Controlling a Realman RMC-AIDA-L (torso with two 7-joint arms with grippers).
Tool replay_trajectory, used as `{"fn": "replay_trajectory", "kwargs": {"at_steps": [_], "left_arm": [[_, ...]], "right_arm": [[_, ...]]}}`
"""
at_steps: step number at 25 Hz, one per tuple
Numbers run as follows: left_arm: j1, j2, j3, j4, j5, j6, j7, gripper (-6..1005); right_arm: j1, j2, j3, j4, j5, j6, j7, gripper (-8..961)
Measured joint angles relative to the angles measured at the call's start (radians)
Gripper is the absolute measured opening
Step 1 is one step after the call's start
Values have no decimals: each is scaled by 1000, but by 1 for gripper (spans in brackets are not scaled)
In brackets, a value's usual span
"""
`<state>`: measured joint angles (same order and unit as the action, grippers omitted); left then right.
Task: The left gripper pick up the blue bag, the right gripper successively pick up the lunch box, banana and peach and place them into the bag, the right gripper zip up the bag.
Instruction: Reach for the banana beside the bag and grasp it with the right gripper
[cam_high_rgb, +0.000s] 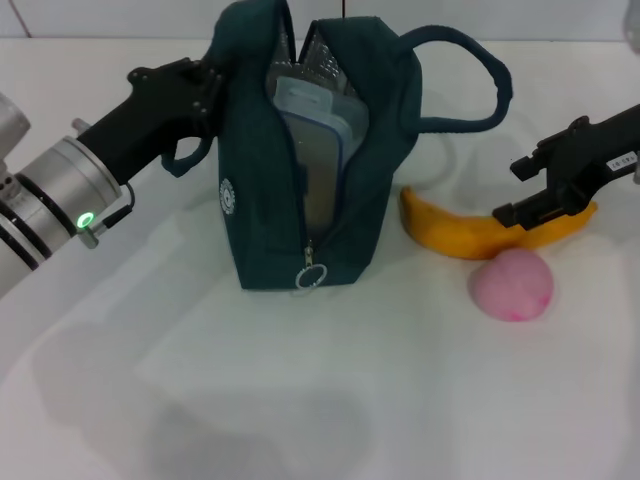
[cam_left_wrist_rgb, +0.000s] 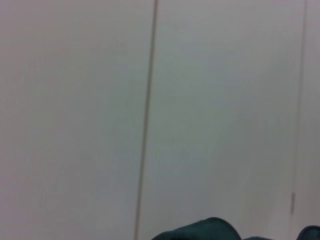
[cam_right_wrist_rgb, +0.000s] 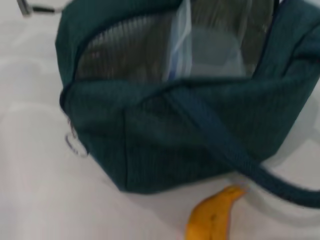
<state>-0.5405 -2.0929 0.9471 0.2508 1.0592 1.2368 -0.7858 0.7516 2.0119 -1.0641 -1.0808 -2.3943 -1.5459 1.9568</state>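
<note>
On white table, banana lies under right claw.

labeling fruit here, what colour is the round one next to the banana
The peach is pink with darker pink blotches, clearest in the head view.

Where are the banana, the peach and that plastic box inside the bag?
banana (cam_high_rgb: 455, 236): head view, on its yellow middle, right of the bag.
peach (cam_high_rgb: 512, 284): head view, centre of the pink fruit.
lunch box (cam_high_rgb: 312, 125): head view, on its translucent lid, standing inside the open bag.
</note>
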Motion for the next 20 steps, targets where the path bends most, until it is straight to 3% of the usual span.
{"fn": "replay_trajectory", "kwargs": {"at_steps": [10, 20], "left_arm": [[2, -1, 1, -23, -47, -10, 25, 36], [-4, 1, 1, -20, -50, -10, 31, 36]], "right_arm": [[28, 10, -149, 57, -24, 111, 16, 646], [120, 15, -232, 224, -19, 205, 33, 619]]}}
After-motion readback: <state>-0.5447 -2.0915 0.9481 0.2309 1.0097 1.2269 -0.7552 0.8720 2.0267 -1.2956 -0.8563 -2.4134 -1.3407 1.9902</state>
